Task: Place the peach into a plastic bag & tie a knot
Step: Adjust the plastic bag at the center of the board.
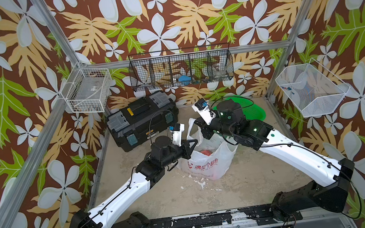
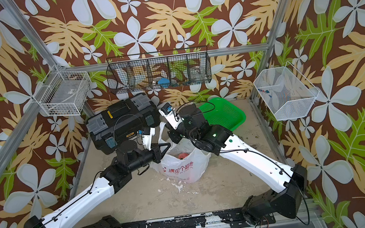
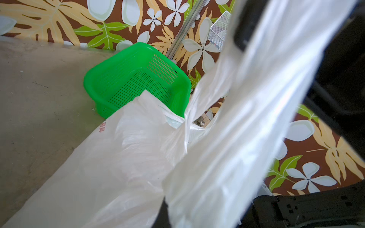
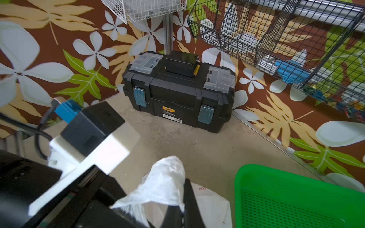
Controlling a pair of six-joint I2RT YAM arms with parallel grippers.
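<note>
**Bag loaded, handles gathered for tying**

The plastic bag (image 1: 207,166) is seen standing at the middle of the table (image 1: 154,195), mouth slack and upward, and the peach (image 1: 205,152) is made out as a reddish lump low inside it. Nothing is tied yet. The right hand (image 4: 158,197) is clenched on the far handle (image 4: 166,173), which is lifted as a limp white strap. The left hand (image 1: 194,143) is held at the bag's left rim with jaws apart; the left handle (image 3: 246,118) is seen running between them in the left wrist view, but no pinch is shown.

The film is judged very light, soft and slippery, likely to crumple, stretch or slide out of a weak grip; the peach is taken as the only weight anchoring it. The handles are best taken well up the straps, so that enough loose end is left for crossing and looping. A hard pull is to be avoided, since the bag may be tipped.

A black toolbox (image 1: 141,120) is set at the far left and a green basket (image 1: 254,112) at the far right, just beyond the right arm; both are near enough to be brushed when straps are drawn apart. A wire rack (image 1: 180,71) is hung on the far wall, well clear
</note>
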